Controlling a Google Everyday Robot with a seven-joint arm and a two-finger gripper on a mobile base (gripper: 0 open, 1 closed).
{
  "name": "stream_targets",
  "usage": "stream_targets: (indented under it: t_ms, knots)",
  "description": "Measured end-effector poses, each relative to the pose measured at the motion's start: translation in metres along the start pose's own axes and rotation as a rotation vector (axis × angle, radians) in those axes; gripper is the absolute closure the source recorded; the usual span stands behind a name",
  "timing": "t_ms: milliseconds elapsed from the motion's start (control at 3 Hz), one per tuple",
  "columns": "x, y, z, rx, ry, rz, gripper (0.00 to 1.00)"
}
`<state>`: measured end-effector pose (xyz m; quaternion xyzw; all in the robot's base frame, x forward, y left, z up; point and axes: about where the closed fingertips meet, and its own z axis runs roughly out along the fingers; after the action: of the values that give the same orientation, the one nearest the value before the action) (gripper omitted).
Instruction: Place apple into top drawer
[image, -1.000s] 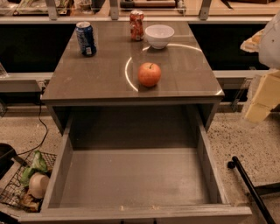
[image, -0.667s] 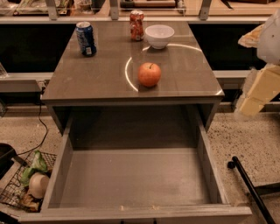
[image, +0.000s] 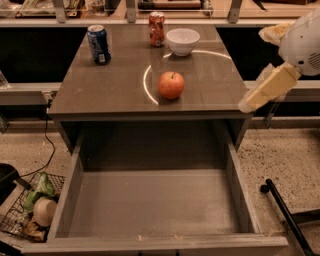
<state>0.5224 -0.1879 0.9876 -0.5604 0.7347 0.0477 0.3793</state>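
The red-orange apple (image: 171, 85) sits on the grey-brown cabinet top (image: 110, 85), right of centre and near the front edge. The top drawer (image: 150, 200) is pulled fully open below it, and nothing lies on its flat bottom. My gripper (image: 254, 99) hangs from the white arm (image: 302, 42) at the right. It is high above the cabinet top, by its right edge, well right of the apple and not touching it.
A blue soda can (image: 99, 44), a red soda can (image: 157, 29) and a white bowl (image: 182, 41) stand at the back of the cabinet top. A wire basket of scraps (image: 30, 210) sits on the floor at left. A black bar (image: 285, 212) lies on the floor at right.
The arm and gripper have moved left, towards the cabinet top's right front corner. The apple and drawer have not moved.
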Motion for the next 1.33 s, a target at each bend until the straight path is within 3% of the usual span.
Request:
stream_targets:
  t_ms: [333,667,1000,1333]
  knots:
    - [-0.016,-0.036,0.028,0.064,-0.23,0.015,0.0]
    - [-0.025,-0.056,0.065,0.058,-0.427,0.06,0.0]
    - [-0.036,-0.062,0.101,0.01,-0.618,0.097,0.0]
    - [-0.036,-0.061,0.1,0.011,-0.604,0.095,0.0]
